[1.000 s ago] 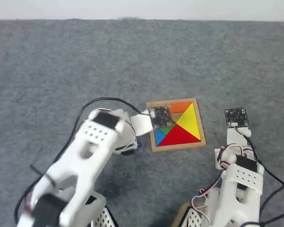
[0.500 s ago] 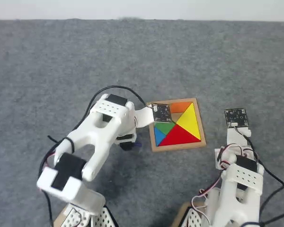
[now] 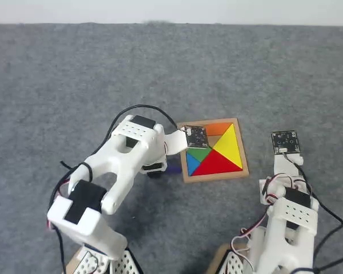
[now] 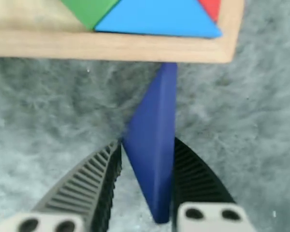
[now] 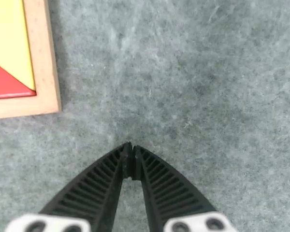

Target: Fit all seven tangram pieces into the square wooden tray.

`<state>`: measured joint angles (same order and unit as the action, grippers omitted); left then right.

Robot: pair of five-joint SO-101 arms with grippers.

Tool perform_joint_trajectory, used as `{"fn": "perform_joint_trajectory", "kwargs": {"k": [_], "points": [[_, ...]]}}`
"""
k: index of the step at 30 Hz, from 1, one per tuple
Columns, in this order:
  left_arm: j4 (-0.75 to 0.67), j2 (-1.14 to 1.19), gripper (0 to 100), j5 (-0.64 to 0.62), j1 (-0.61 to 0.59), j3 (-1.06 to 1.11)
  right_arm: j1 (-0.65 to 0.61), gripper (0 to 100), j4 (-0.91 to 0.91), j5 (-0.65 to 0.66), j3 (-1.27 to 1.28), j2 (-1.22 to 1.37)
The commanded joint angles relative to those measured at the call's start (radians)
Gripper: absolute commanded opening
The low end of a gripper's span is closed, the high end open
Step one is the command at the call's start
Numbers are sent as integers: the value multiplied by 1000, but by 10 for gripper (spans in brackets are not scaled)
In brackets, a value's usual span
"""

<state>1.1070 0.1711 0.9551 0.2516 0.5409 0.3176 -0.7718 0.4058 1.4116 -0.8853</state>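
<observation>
the square wooden tray [image 3: 217, 176] lies a little right of centre in the high view, on a grey carpeted table [image 3: 74, 74]. inside it are an orange piece [image 3: 217, 129] along the top edge, a yellow triangle [image 3: 228, 148] on the right, a red triangle [image 3: 216, 164] along the bottom, a green piece [image 3: 199, 154] left of centre and a light blue triangle [image 3: 191, 165] in the lower left corner.

the left arm [image 3: 126, 154] stretches up from the lower left of the frame to the tray's left side, and its wrist camera board [image 3: 195, 137] covers the tray's upper left part. the left gripper [image 4: 147, 142] is still part open around a dark blue piece [image 4: 154, 111], which stands on edge between the ribbed fingers [image 4: 193, 169]. the piece is outside the tray on the carpet, and its far tip touches the outer face of the wooden rim, just beside the light blue triangle. next to the green piece, the left wrist view shows a patch of bare wood [image 4: 29, 19].

the right arm [image 3: 288, 211] sits in the lower right of the high view, near the tray's right side but apart from it. the right gripper [image 5: 130, 145] is pinched closed on nothing, fingertips together above the carpet, near a corner of the tray where yellow and red meet.
</observation>
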Motion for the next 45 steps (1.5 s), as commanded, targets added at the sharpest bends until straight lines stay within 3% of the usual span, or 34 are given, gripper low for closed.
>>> {"fn": "perform_joint_trajectory", "kwargs": {"k": [1,12,18,22,29,31,36,45], "points": [[-20,-17,107,-25,-12,-4,12,8,19,11,-5,-28],[178,-259,109,-44,-11,5,12,8,19,11,-5,-28],[34,-250,109,-81,48,99,12,8,19,11,-5,-28],[-84,-216,109,-170,109,151,12,8,19,11,-5,-28],[-110,-210,58,-189,137,151,12,8,19,11,-5,-28],[-106,-210,14,-190,114,139,12,8,19,11,-5,-28],[-55,-212,12,-190,52,84,12,8,19,11,-5,-28],[20,-195,12,-272,77,-222,12,9,19,15,-5,-28]]}}
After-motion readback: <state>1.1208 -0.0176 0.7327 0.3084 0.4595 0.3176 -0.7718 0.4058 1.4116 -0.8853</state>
